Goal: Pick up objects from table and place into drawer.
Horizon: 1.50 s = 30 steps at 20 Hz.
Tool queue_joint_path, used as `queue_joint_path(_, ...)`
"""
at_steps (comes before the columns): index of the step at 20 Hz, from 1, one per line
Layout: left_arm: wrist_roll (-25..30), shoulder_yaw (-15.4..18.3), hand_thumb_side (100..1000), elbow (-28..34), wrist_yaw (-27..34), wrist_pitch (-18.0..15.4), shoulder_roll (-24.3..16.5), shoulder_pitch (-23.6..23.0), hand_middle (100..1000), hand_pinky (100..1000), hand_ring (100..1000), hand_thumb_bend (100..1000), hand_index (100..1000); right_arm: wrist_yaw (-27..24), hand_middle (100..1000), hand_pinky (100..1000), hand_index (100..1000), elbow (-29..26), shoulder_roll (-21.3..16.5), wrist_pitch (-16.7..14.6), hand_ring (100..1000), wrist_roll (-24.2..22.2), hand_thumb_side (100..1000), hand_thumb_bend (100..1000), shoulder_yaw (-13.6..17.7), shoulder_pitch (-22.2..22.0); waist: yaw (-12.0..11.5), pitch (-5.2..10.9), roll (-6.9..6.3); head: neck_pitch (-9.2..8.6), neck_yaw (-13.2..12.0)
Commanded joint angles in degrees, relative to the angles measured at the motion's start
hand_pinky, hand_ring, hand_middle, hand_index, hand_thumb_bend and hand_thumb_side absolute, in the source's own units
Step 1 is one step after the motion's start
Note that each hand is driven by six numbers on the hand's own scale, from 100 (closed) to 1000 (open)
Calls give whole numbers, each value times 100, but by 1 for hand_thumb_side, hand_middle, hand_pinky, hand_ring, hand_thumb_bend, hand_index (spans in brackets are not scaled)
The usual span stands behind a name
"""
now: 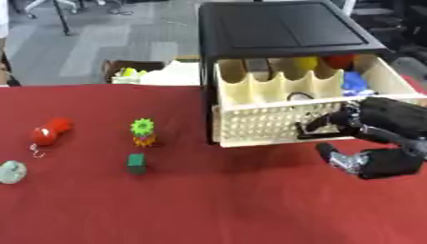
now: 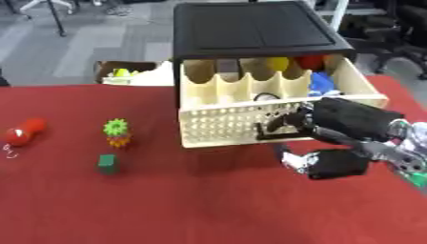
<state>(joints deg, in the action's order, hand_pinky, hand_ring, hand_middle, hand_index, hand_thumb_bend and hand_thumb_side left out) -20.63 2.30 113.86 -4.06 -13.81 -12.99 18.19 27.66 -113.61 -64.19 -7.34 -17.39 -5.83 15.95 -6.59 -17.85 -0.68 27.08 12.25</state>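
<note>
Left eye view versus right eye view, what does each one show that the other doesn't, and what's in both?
Only the left eye view shows the pale greenish object at the table's left edge.

Only the right eye view shows the silver forearm running behind the right robot hand.

Both show the open cream drawer with colored items inside, that robot hand with its fingers at the drawer's front, the red toy, the green spiky toy and the green block on the red table.
</note>
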Motion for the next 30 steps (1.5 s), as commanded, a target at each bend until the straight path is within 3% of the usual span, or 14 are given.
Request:
queue_joint_path(1,4,37,958,73,11,-3,-67,60,760,666,754,100,815,21,100,100,851,-98,-145,-61,100,1,1000,100,53,59,5,113,14,-63,6)
queue_joint_path(16,2,42,958,73,6,-2,-70,46,760,665,755,100,814,-215,100,100,823,-98,-172,-5,100,-14,1000,100,202,243,43,126,20,-24,-10)
queue_joint_path(30,-5,48,959,73,2,1,-65,45,761,665,756,100,813,-361,100,100,832,-98,-164,-21,100,-9,1000,100,331,114,74,120,13,-13,-26)
